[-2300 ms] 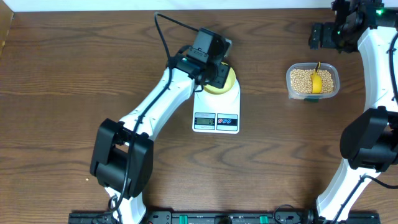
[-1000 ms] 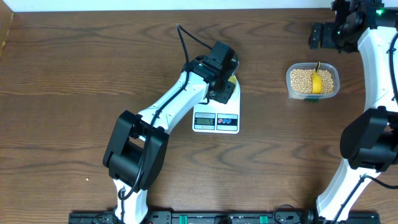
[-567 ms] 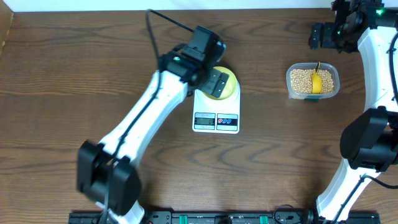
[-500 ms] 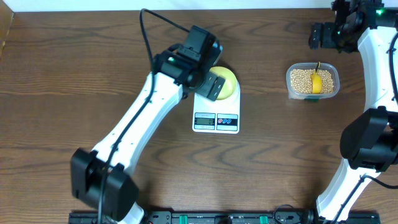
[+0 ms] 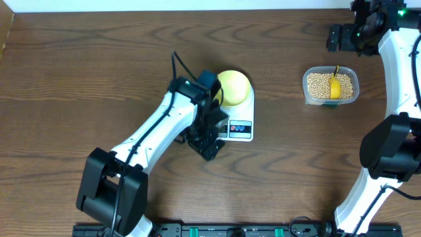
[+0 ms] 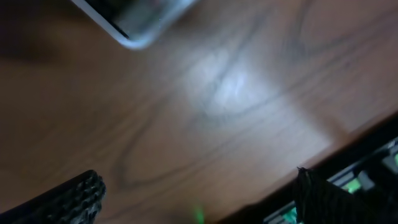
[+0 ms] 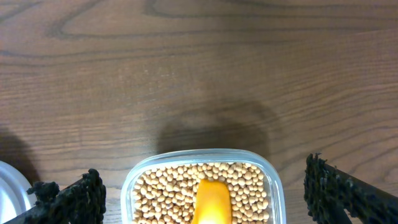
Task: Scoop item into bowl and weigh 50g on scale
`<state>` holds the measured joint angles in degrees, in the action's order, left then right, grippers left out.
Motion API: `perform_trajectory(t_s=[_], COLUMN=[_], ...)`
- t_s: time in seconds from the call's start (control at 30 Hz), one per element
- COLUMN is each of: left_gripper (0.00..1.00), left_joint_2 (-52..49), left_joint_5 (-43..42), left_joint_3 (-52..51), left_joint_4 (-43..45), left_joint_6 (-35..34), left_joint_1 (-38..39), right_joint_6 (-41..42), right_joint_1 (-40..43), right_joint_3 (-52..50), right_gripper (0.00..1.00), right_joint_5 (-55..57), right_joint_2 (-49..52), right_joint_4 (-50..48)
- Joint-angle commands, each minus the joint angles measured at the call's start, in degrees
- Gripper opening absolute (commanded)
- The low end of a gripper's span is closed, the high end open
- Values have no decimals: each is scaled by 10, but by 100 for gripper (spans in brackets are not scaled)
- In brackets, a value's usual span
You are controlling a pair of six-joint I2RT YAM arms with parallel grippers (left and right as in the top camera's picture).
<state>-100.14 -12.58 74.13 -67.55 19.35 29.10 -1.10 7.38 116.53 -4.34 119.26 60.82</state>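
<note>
The pale yellow bowl (image 5: 234, 86) sits on the white scale (image 5: 241, 112), and I cannot see inside it. My left gripper (image 5: 209, 146) hangs open and empty over the scale's near left corner, and the arm covers the display. In the left wrist view the gripper (image 6: 199, 186) frames bare wood, with a blurred scale corner (image 6: 134, 25) above. The beans (image 7: 168, 186) fill a clear tub (image 5: 331, 85) with a yellow scoop (image 7: 211, 202) lying in them. My right gripper (image 5: 340, 37) is open and empty behind the tub, well above it (image 7: 202, 180).
The left arm runs diagonally from the near left base to the scale. The right arm stands along the right edge. A dark rail with green connectors lines the table's front edge (image 6: 367, 180).
The left gripper opened and let go of the bowl, then swung from over the bowl toward the front of the scale. The bowl stays on the scale. The right arm has not moved.
</note>
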Motion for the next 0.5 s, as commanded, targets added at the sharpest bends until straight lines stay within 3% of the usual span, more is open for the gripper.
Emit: perform_trajectory(t_s=[0.0, 0.47], left_gripper=[99, 97], left_joint_2=[-2, -2], left_joint_5=[5, 163], left_joint_3=[-22, -145], left_joint_4=[13, 184], left_joint_6=[14, 5], left_joint_1=[0, -5], right_joint_6=[-3, -3], right_joint_1=[0, 0], right_joint_3=[8, 8], right_gripper=[99, 99], right_joint_5=[-3, -3], right_joint_2=[2, 2], right_joint_4=[1, 1])
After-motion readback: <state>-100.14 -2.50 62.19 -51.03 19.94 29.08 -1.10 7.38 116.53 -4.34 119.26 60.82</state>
